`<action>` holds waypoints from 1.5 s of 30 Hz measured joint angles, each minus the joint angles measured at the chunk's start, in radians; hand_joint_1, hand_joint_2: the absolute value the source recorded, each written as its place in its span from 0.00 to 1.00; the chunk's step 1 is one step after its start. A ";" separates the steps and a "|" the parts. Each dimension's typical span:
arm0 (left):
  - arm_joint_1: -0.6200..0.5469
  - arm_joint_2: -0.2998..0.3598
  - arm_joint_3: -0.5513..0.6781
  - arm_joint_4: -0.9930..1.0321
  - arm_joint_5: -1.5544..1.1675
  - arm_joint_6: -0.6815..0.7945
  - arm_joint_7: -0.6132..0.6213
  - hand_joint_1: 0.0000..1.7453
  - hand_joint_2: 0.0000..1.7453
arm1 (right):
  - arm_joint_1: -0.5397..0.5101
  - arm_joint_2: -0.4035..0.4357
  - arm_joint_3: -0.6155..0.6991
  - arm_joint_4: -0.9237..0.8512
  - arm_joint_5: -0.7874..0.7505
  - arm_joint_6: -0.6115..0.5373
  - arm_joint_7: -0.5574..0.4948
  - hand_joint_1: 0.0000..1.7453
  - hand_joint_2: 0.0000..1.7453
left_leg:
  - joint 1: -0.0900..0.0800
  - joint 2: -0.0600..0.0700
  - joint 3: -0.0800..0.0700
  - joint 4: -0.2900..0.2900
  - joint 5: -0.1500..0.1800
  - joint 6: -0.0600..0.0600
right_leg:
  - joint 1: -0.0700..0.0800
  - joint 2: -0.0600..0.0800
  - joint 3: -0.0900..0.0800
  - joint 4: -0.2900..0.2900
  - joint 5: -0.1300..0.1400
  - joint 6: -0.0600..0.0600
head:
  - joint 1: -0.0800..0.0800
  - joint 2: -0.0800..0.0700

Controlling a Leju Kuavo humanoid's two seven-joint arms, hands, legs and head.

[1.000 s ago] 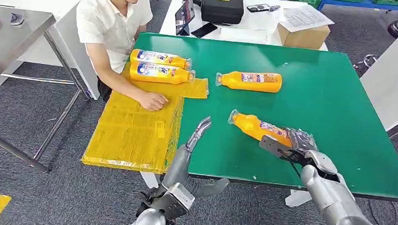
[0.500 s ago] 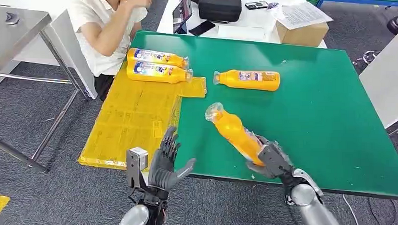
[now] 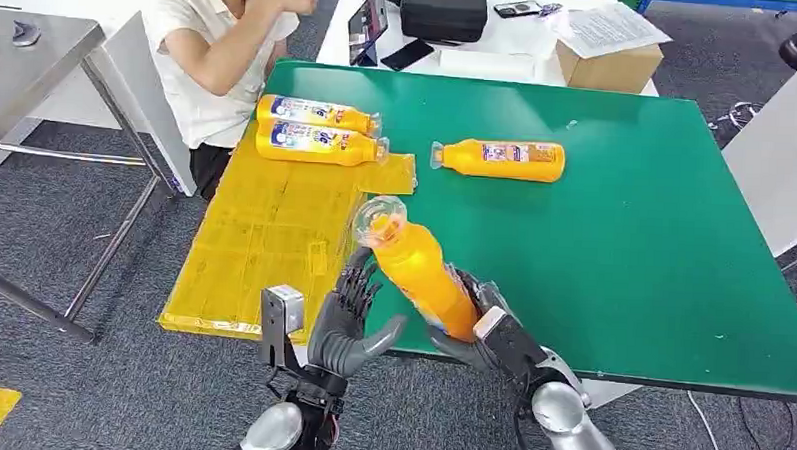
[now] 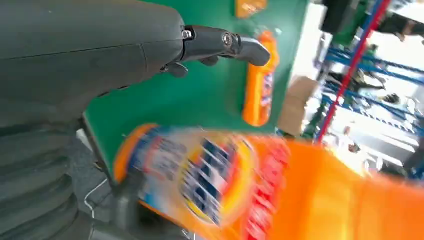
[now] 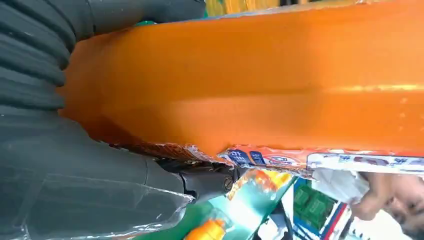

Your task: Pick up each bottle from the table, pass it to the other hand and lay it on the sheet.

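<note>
My right hand (image 3: 491, 333) grips the lower end of an orange bottle (image 3: 418, 269), held up over the table's front edge with its cap end tilted toward the yellow sheet (image 3: 264, 245). The same bottle (image 5: 260, 85) fills the right wrist view and shows blurred in the left wrist view (image 4: 240, 185). My left hand (image 3: 349, 318) stands just beside it with fingers spread, holding nothing. Two orange bottles (image 3: 318, 114) (image 3: 322, 144) lie side by side at the sheet's far end. One more orange bottle (image 3: 499, 159) lies on the green table (image 3: 655, 214).
A person (image 3: 221, 49) in a white shirt sits at the far left corner, hand raised near the face. A black case (image 3: 444, 11), a tablet (image 3: 366, 26) and a cardboard box (image 3: 605, 67) stand on the white table behind. A metal table (image 3: 40, 52) is at left.
My right hand has carried the bottle left and closer, up beside my left hand. My left hand came down, fingers still spread. The person's hand has risen from the sheet.
</note>
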 measured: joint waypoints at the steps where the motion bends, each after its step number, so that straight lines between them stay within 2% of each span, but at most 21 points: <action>1: -0.006 0.000 -0.005 0.000 0.001 0.000 -0.002 0.00 1.00 | 0.001 0.003 0.005 0.002 0.005 0.000 -0.003 1.00 1.00 | 0.000 0.000 0.000 0.000 0.000 0.000 | 0.000 0.000 0.000 0.000 0.000 0.000 | 0.000 0.000; 6: -0.015 0.000 -0.030 -0.050 -0.024 -0.018 -0.023 0.00 1.00 | 0.000 0.009 0.061 0.029 0.037 0.037 0.021 1.00 1.00 | 0.001 0.000 -0.001 0.000 0.000 0.000 | 0.001 -0.001 -0.001 0.000 0.000 0.000 | 0.000 0.000; 13: -0.026 0.001 -0.060 -0.081 -0.055 -0.019 -0.003 0.00 1.00 | -0.009 0.006 0.109 0.089 0.076 0.034 0.024 1.00 1.00 | 0.000 0.000 -0.002 0.000 0.000 0.000 | 0.000 0.000 -0.002 0.000 0.000 0.000 | 0.000 0.000; 26: -0.037 0.000 -0.063 -0.069 -0.035 -0.020 0.014 0.00 1.00 | -0.043 0.003 0.136 0.127 0.091 0.025 0.025 1.00 1.00 | 0.000 0.000 -0.002 0.000 0.000 0.000 | 0.000 0.000 -0.003 0.000 0.000 0.000 | 0.000 0.000; 34: -0.108 -0.024 -0.051 0.051 0.050 -0.035 0.040 0.00 1.00 | -0.087 0.002 0.143 0.199 0.108 -0.008 0.034 1.00 1.00 | 0.000 0.000 -0.002 0.000 0.001 0.001 | 0.000 0.000 -0.002 0.000 0.000 0.000 | 0.000 0.000; 45: -0.154 -0.070 -0.056 0.219 -0.083 0.058 -0.020 0.00 1.00 | -0.066 -0.009 0.140 0.190 0.143 -0.033 0.043 1.00 1.00 | 0.000 0.000 -0.003 0.000 0.000 0.001 | 0.000 0.000 -0.004 0.000 0.000 0.000 | 0.000 0.000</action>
